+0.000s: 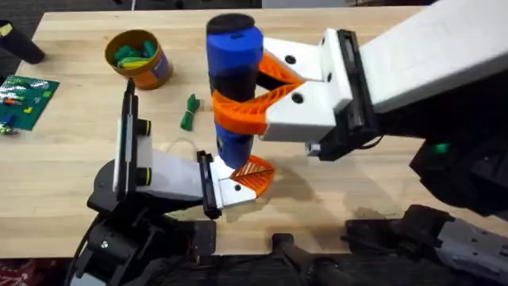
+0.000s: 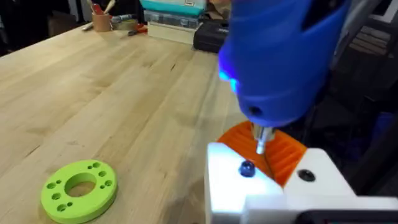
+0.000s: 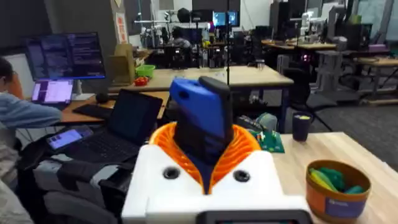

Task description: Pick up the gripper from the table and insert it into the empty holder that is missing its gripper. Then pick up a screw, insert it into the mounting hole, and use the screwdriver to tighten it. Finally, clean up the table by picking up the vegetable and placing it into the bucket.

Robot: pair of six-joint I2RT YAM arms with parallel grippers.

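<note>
Gripped upright in the right hand (image 1: 252,94), the screwdriver (image 1: 234,56) stands tip-down over the holder (image 1: 238,189) at the left hand.

No text, brand or number is showing clearly enough to read. The bucket (image 3: 337,188) is carrying a blue label patch, but its print is too small to make out. The laptop screens (image 3: 66,55) behind the table are showing lines of text that are staying illegible.
</note>
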